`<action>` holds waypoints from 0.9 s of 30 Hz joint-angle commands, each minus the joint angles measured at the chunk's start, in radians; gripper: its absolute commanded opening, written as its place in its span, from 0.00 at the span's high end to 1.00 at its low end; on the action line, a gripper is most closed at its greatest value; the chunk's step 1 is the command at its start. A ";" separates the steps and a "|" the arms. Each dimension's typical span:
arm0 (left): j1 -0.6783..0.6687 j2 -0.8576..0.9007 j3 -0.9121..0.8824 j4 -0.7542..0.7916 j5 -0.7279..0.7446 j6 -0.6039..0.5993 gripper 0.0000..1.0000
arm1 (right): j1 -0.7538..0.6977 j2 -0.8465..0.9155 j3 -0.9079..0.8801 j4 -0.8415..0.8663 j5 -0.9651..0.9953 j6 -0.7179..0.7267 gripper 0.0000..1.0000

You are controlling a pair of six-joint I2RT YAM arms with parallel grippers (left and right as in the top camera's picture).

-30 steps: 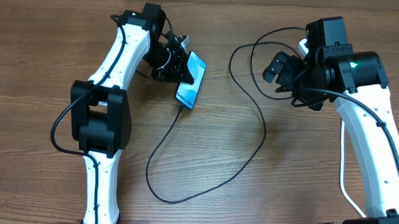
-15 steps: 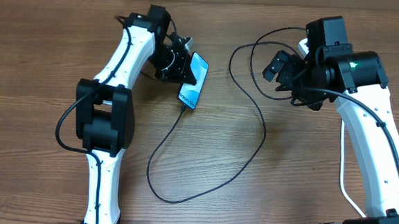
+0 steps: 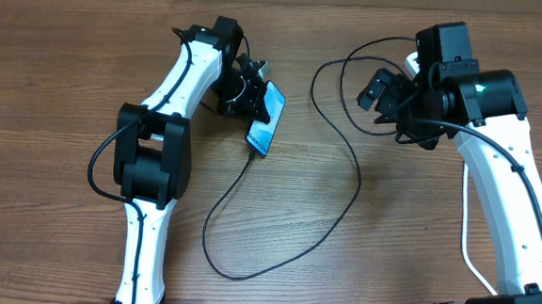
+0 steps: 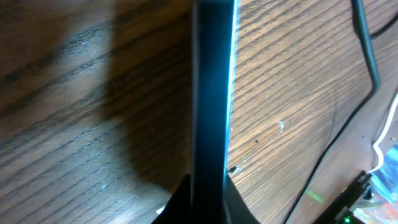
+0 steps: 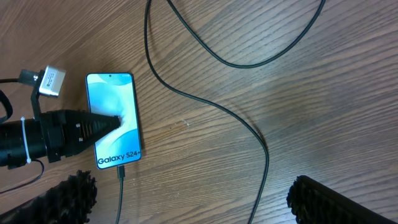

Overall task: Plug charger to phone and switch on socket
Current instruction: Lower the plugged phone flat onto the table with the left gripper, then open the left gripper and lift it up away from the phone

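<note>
The phone (image 3: pixel 265 120), its blue screen lit, is held in my left gripper (image 3: pixel 249 92), which is shut on it at the upper left of the table. In the left wrist view the phone (image 4: pixel 211 93) stands edge-on between the jaws (image 4: pixel 208 202). In the right wrist view one left finger lies across the phone's screen (image 5: pixel 118 106). The charger's connector tip (image 5: pixel 121 173) sits in the phone's Galaxy end. The black charger cable (image 3: pixel 358 190) loops over the table towards my right arm. My right gripper (image 3: pixel 378 93) is open and empty above the table, its fingers (image 5: pixel 193 208) wide apart. The socket is hidden behind my right arm.
A white lead (image 3: pixel 466 249) runs down beside my right arm. A small white piece (image 3: pixel 411 63) shows at that arm's upper left. The cable lies in wide loops across the middle of the wooden table (image 3: pixel 418 218).
My left gripper has moved a little to the right with the phone, and the cable end followed it. The right arm has not moved.
</note>
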 commanded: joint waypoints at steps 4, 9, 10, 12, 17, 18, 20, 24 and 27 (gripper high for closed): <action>-0.010 -0.001 -0.004 0.002 -0.062 -0.020 0.89 | -0.006 0.003 0.005 0.005 0.010 0.003 0.00; -0.022 -0.001 -0.004 0.003 -0.121 -0.022 0.85 | -0.006 0.003 0.005 0.006 0.010 0.003 0.00; -0.026 -0.001 -0.004 0.002 -0.139 -0.023 0.83 | -0.006 0.003 0.005 0.005 0.010 0.003 0.00; -0.032 -0.001 -0.004 0.002 -0.165 -0.023 0.82 | -0.006 0.003 0.005 0.005 0.010 0.003 0.00; -0.041 -0.001 -0.004 -0.001 -0.212 -0.026 0.73 | -0.006 0.003 0.005 0.005 0.010 0.003 0.00; -0.042 -0.001 -0.004 -0.001 -0.225 -0.026 0.71 | -0.006 0.003 0.005 0.005 0.010 0.003 0.00; -0.042 -0.001 -0.004 -0.001 -0.261 -0.052 0.67 | -0.006 0.003 0.005 0.006 0.010 0.003 0.00; -0.042 -0.001 -0.004 -0.005 -0.297 -0.068 0.64 | -0.006 0.005 0.005 0.006 0.010 0.003 0.00; -0.042 -0.001 -0.004 -0.005 -0.300 -0.068 0.56 | -0.006 0.015 0.005 0.005 0.010 0.002 0.00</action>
